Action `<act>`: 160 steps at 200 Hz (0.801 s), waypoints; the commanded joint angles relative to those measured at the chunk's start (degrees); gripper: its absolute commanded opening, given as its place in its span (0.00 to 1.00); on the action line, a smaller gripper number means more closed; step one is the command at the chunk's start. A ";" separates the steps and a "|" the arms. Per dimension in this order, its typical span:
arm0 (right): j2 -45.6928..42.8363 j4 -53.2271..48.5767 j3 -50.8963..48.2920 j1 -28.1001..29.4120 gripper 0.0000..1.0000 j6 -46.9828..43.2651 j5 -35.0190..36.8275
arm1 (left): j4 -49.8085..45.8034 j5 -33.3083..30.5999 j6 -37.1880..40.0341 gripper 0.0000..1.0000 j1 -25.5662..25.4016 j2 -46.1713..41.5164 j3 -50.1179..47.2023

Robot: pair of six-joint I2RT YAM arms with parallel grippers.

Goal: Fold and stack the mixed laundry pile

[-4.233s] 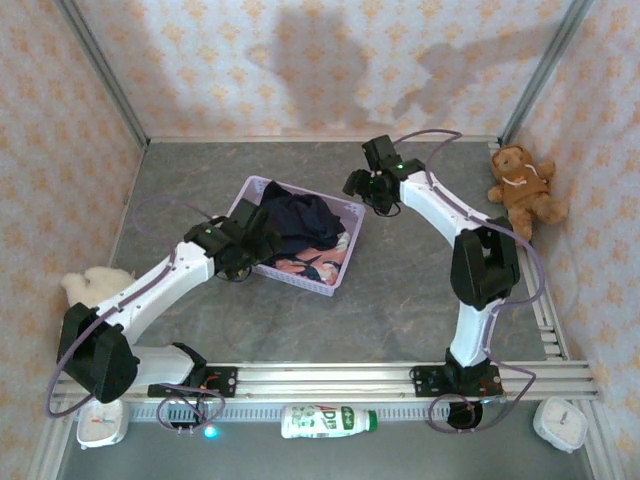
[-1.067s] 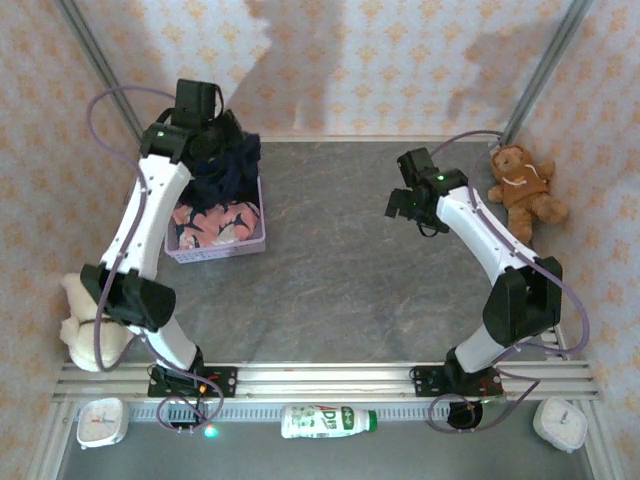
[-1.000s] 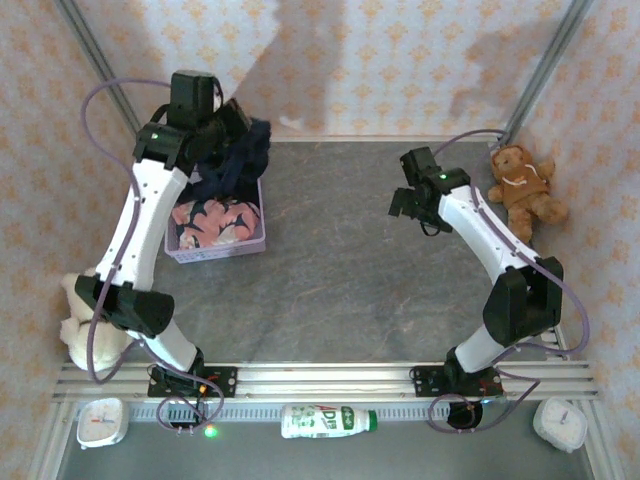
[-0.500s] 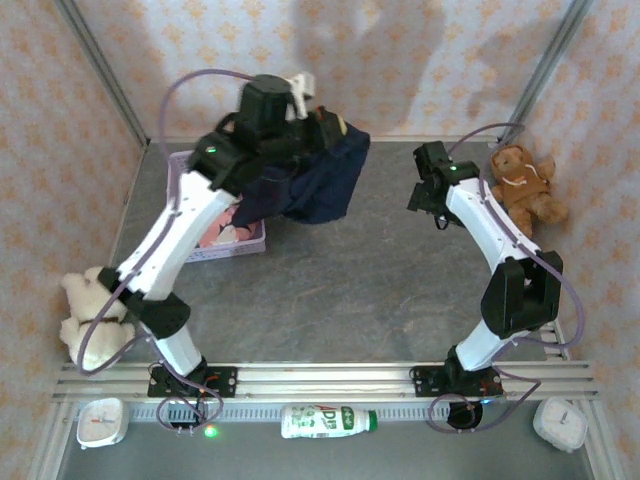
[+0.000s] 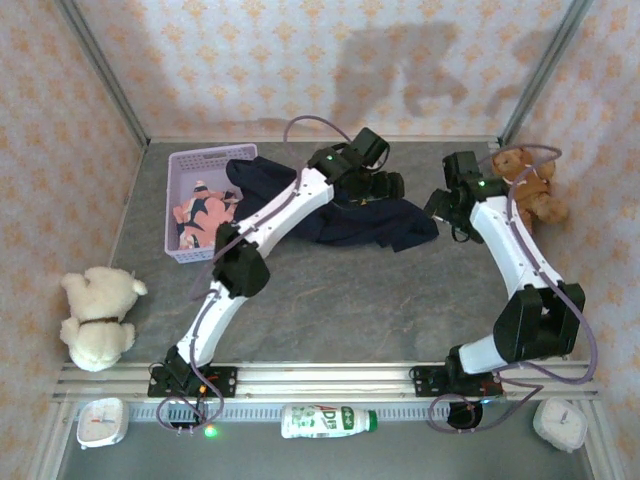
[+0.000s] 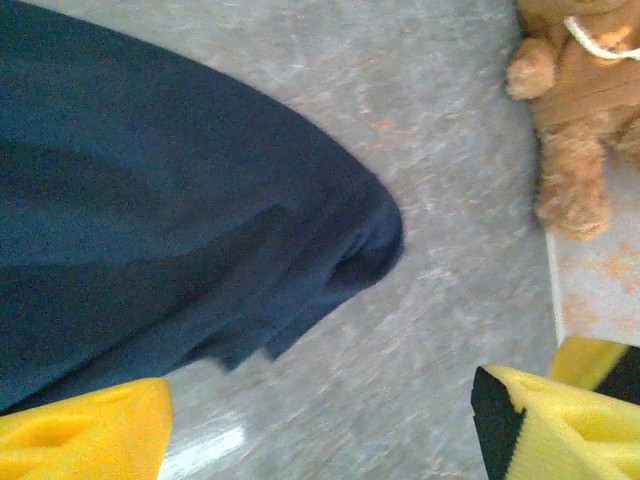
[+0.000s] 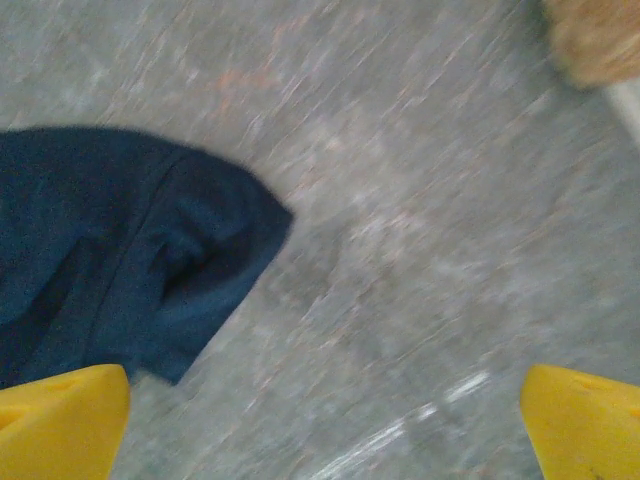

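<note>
The dark navy garment (image 5: 345,228) lies spread on the grey table, running from the basket corner toward the right arm. Its rounded edge (image 6: 200,250) shows in the left wrist view above my left gripper (image 6: 320,440), which is open with bare table between its yellow fingertips (image 6: 90,430). From above, the left gripper (image 5: 390,186) hovers over the garment's far edge. My right gripper (image 5: 441,206) is open just right of the garment's end (image 7: 130,260), and nothing is between its fingers. The salmon-pink shark-print garment (image 5: 203,210) lies in the lavender basket (image 5: 178,170).
A brown teddy bear (image 5: 525,185) sits against the right wall, close to the right arm. A cream teddy (image 5: 95,318) sits at the left edge. A bottle (image 5: 328,420) and two small clocks (image 5: 100,425) lie beyond the front rail.
The left arm swung the navy garment from above the basket to the middle back of the table and let it go; its jaws opened. The right gripper shifted slightly right.
</note>
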 commanded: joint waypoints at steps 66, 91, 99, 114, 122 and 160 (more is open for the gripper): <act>10.72 19.29 -7.70 10.56 0.87 15.73 -15.58 | 23.28 -10.29 -7.13 0.65 7.18 -34.68 -59.78; 16.22 21.15 -6.31 10.57 0.69 19.22 -12.81 | 24.74 -14.57 -6.73 0.47 7.18 -34.53 -62.69; 17.94 21.88 -5.53 10.55 0.55 19.36 -13.67 | 24.28 -16.57 -6.97 0.42 7.27 -34.03 -63.10; 19.67 21.69 -3.76 10.54 0.28 18.59 -13.78 | 23.13 -19.69 -7.70 0.31 7.75 -32.80 -63.93; 19.44 21.09 -3.03 10.36 0.12 18.10 -12.82 | 22.71 -20.67 -8.38 0.27 8.30 -32.13 -64.44; 12.26 18.03 -3.19 5.59 0.00 15.06 -7.63 | 19.31 -27.17 -8.05 0.16 11.14 -30.37 -65.81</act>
